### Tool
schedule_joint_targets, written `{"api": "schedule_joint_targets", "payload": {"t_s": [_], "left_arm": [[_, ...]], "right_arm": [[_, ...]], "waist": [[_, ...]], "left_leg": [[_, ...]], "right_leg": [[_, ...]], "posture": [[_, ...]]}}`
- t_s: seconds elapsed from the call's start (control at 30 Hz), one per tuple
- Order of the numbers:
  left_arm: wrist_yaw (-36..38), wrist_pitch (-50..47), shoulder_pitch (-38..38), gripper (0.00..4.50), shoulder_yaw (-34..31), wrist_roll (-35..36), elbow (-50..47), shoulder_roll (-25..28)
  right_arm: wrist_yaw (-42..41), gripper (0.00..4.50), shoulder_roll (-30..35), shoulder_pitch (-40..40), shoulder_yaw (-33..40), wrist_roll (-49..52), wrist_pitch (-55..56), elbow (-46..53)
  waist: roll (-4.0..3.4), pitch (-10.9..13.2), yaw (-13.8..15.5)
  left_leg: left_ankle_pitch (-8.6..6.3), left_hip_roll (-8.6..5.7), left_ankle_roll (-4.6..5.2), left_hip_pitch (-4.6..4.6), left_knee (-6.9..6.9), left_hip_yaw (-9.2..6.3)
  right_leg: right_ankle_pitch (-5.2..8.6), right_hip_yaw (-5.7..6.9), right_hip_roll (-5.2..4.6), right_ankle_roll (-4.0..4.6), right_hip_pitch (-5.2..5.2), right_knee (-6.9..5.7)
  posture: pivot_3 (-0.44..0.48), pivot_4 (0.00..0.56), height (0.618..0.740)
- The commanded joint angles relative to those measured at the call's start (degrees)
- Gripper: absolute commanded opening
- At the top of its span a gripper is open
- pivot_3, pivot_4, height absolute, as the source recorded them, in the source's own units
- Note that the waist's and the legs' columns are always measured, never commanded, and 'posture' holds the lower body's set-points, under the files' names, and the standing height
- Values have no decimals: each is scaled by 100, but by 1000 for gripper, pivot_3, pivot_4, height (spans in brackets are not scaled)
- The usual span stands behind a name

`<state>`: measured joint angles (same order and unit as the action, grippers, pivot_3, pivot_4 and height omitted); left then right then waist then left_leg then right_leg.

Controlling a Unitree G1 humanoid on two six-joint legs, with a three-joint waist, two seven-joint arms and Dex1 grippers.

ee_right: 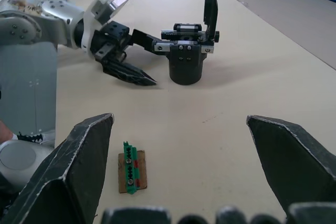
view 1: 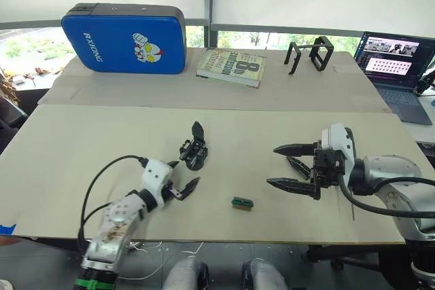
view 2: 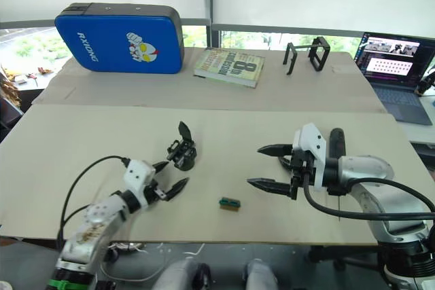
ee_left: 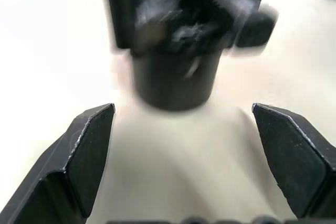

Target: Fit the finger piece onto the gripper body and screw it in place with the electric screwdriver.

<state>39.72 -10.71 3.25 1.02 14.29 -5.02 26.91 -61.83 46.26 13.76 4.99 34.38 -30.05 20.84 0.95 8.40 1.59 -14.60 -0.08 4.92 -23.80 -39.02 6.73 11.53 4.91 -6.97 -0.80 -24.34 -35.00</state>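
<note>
Gripper body (view 1: 194,149) upright on table (view 1: 81,140), landmark. Left gripper (view 1: 183,183) just beside body, fingers spread, nothing held. Right gripper (view 1: 293,166) well apart from body, released, empty. Advice: centre left fingers round base, close low to avoid tipping.

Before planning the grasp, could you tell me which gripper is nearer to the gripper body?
Left. The left gripper sits open right beside the gripper body, jaws pointed at its base. The right gripper hovers open well off to the other side.
</note>
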Motion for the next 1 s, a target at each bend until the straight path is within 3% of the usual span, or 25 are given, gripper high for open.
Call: {"api": "schedule_joint_targets", "payload": {"t_s": [0.03, 0.2, 0.37, 0.47, 0.8, 0.9, 1.0], "left_arm": [[612, 595, 439, 4448, 98, -158, 684, 269], [1377, 1065, 1350, 4448, 247, -176, 1891, 338], [1649, 1309, 2041, 4448, 274, -224, 2678, 171], [2061, 1406, 2221, 4448, 334, -142, 2848, 83], [2103, 1724, 2677, 4448, 337, -303, 3566, -287], [2265, 1844, 2588, 3564, 375, -342, 3565, -224], [2347, 1892, 2350, 2321, 329, -312, 3356, -87]], "right_arm": [[-5, 4500, -7, 36, 81, 13, 155, 120], [-8, 4500, -7, 41, 66, -3, 162, 147], [-19, 4500, 26, -21, 123, 0, 149, 195], [15, 4500, 2, -65, 122, -30, 171, 191], [125, 4500, 82, -403, 311, 101, 52, 440], [174, 4500, 93, -433, 335, 133, 44, 478], [273, 4500, 45, -457, 343, 147, 54, 524]], "waist": [[-1, 0, 18], [0, 0, 61], [1, 1, 59], [1, 1, 56], [2, 2, 63], [2, 2, 56], [2, 2, 42]], "left_leg": [[0, 0, 0, 0, -1, -2], [3, -3, -3, -2, -9, -1], [13, -4, -11, -4, -11, 1], [25, -4, 11, -5, -14, 3], [27, -5, 27, -6, -18, 3], [26, -4, 31, -6, -18, 4], [26, -3, 30, -6, -19, 4]], "right_leg": [[0, 6, -2, -1, -1, 2], [-3, 58, -33, -5, 9, 1], [-5, 74, -34, -8, 14, 0], [-6, 80, -33, -11, 15, 0], [-8, 80, -35, -15, 16, 1], [-9, 80, -35, -16, 15, 2], [-8, 78, -34, -16, 13, 2]], "posture": [[0, 150, 740], [0, 150, 740], [0, 150, 740], [0, 150, 740], [0, 150, 740], [0, 150, 740], [0, 150, 740]]}}
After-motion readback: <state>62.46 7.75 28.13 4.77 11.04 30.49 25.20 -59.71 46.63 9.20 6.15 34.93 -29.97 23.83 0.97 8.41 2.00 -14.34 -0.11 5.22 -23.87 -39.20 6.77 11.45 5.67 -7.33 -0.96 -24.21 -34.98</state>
